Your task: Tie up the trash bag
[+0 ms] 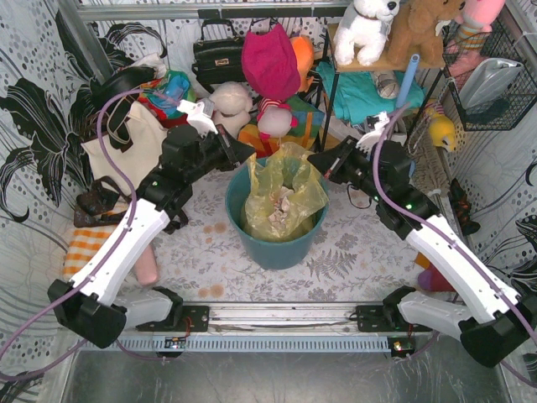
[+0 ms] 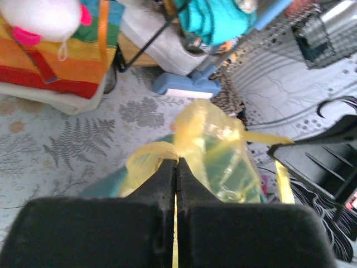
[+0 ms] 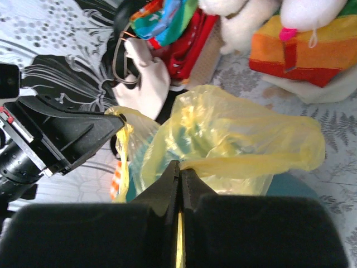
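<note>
The trash bag is thin yellow-green plastic with crumpled white paper inside. It sits in a teal round bin at the table's middle. My left gripper is at the bag's left rim, shut on a yellow strip of the bag's edge. My right gripper is at the bag's right rim, shut on another strip of the bag. In the right wrist view the left gripper shows with yellow plastic at its tip. The bag's top is drawn up between both grippers.
A cream tote bag with black handles stands at the back left. Plush toys, a black handbag and a shelf crowd the back. A wire basket hangs at the right. An orange checked cloth lies at the left.
</note>
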`<state>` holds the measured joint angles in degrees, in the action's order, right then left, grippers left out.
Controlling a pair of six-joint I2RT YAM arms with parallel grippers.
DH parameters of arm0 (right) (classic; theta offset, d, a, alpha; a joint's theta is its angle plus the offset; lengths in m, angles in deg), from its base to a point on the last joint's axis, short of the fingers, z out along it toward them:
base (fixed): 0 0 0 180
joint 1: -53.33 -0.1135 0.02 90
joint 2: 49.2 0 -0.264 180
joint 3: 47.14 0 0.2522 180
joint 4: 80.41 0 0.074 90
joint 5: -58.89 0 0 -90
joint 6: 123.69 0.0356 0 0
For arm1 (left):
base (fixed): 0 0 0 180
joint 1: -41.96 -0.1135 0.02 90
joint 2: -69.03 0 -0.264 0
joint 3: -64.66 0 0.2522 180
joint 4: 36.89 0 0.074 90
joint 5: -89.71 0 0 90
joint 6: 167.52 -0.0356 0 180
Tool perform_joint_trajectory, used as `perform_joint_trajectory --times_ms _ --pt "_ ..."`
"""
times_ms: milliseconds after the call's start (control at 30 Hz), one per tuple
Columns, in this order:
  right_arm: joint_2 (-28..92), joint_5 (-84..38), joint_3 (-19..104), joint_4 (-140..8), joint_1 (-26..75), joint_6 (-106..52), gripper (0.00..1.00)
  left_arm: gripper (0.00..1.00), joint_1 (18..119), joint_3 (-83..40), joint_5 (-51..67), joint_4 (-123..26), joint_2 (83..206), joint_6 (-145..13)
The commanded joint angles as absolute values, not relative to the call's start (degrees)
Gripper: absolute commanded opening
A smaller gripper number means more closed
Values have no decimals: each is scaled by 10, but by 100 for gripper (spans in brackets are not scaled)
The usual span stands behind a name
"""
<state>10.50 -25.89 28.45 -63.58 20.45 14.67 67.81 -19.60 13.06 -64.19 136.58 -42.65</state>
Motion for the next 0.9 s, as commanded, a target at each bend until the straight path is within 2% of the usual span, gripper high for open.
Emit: perform_joint_trajectory --times_ms 0,133,300,467,633,733,867 --pt "139 -302 324 -640 212 114 0 0 659 -220 98 -605 1395 -432" --pt "177 -285 364 -664 226 102 0 0 657 -268 116 -594 1419 -439" --pt "185 -228 412 -709 225 86 0 0 657 -288 204 -532 1391 -438" --pt "155 -131 408 -776 225 89 0 0 657 -254 276 -500 1322 -421" --pt "96 -44 341 -839 225 112 0 3 658 -175 366 -447 1241 -395" --pt "62 -31 305 -835 224 111 2 10 657 -135 403 -417 1209 -376" --pt "50 -20 283 -819 225 111 21 33 658 -118 386 -447 1196 -388"
